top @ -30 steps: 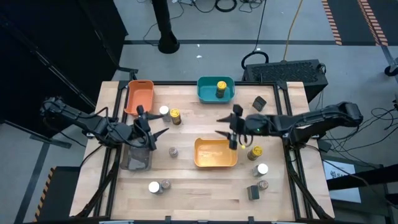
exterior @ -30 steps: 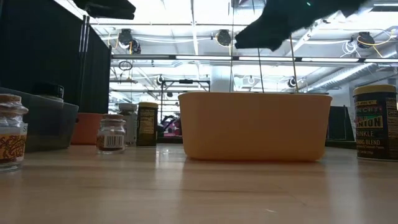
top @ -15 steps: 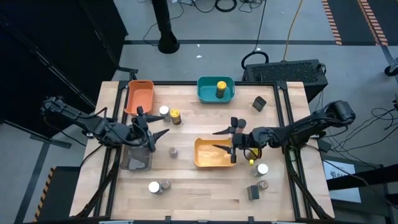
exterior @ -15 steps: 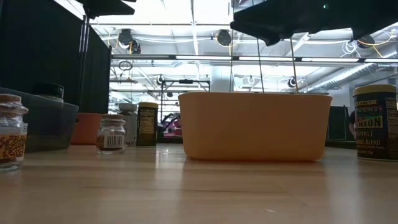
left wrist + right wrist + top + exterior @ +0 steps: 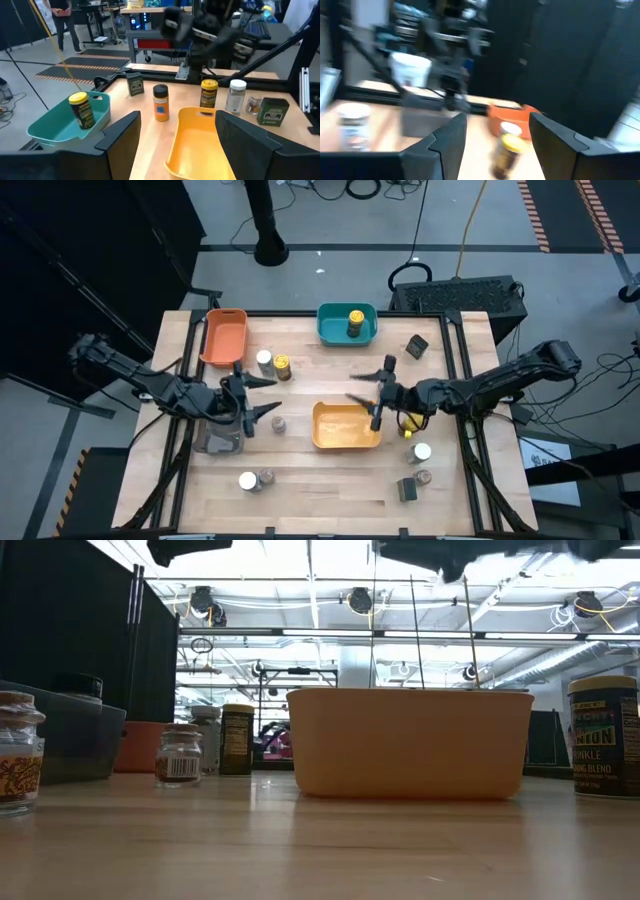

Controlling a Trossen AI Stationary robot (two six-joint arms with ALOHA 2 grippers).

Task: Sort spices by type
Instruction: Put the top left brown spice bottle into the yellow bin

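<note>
Spice jars stand about the table: a white-lidded jar [image 5: 264,360] and a yellow-lidded jar [image 5: 283,367] by the orange bin [image 5: 223,335], a small grey one [image 5: 279,423], two at the near left [image 5: 256,479], and several at the right [image 5: 421,452]. One yellow-lidded jar [image 5: 355,323] stands in the teal bin [image 5: 330,332]. My left gripper [image 5: 266,395] hangs open above the table, just left of the small grey jar. Open too, my right gripper [image 5: 364,393] hovers over the far edge of the yellow bin [image 5: 345,430]. Neither has anything between its fingers.
A grey bin [image 5: 218,438] lies under my left arm. Dark tins sit at the far right [image 5: 416,346] and near right [image 5: 406,490]. A black-lidded orange jar [image 5: 160,102] stands beyond the yellow bin [image 5: 192,140]. Bare wood lies along the near edge.
My right gripper has swung a little toward the near edge and back over the yellow bin, tipping up and rising out of the low view. My left gripper has shifted slightly toward the near edge and rolled. No jar has moved.
</note>
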